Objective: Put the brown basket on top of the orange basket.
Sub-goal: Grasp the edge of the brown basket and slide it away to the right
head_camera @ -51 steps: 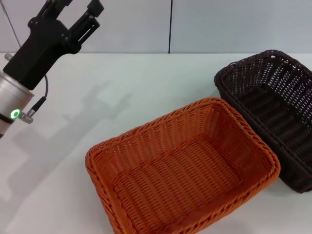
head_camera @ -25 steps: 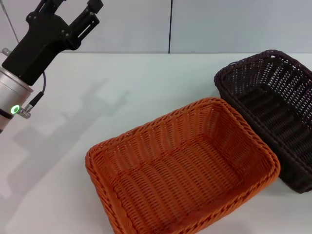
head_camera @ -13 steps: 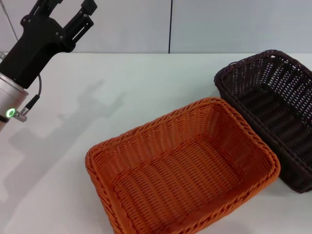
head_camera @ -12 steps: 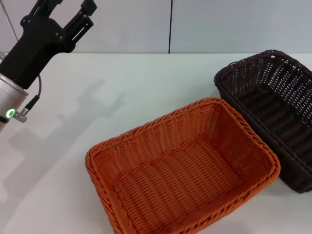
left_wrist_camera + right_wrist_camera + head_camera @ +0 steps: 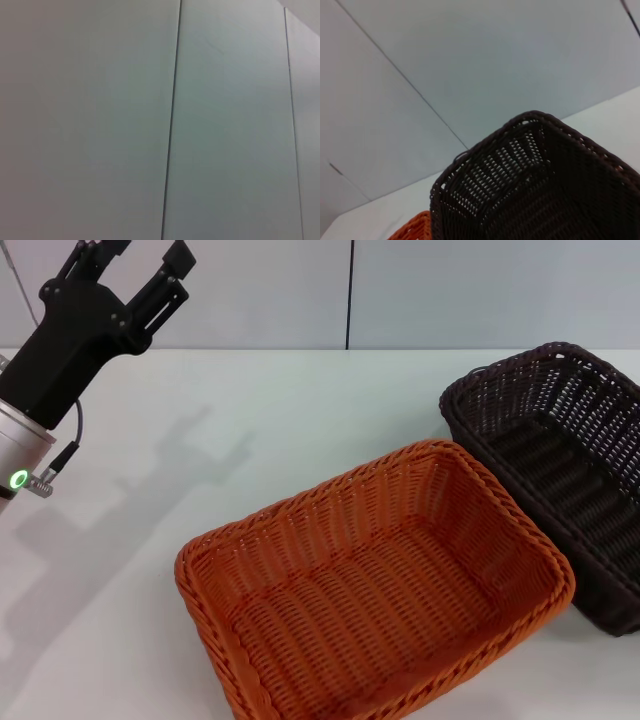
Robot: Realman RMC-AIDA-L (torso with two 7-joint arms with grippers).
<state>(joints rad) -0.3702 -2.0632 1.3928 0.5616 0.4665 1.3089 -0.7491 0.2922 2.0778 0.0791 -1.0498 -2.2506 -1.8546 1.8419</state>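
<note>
Hovering at ten o'clock above the white table [image 5: 300,410], the left gripper [image 5: 135,265] has its fingers apart, holding nothing. The orange basket [image 5: 370,590] sits at six o'clock, the brown basket [image 5: 560,460] touching it at three o'clock. No writing shows.

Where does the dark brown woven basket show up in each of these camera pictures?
Head view: the dark brown woven basket sits at the right edge, beside the bright orange woven basket.
Left wrist view: not in it, only wall.
Right wrist view: it fills the lower part.
Shared landmark: the orange basket's corner.
</note>
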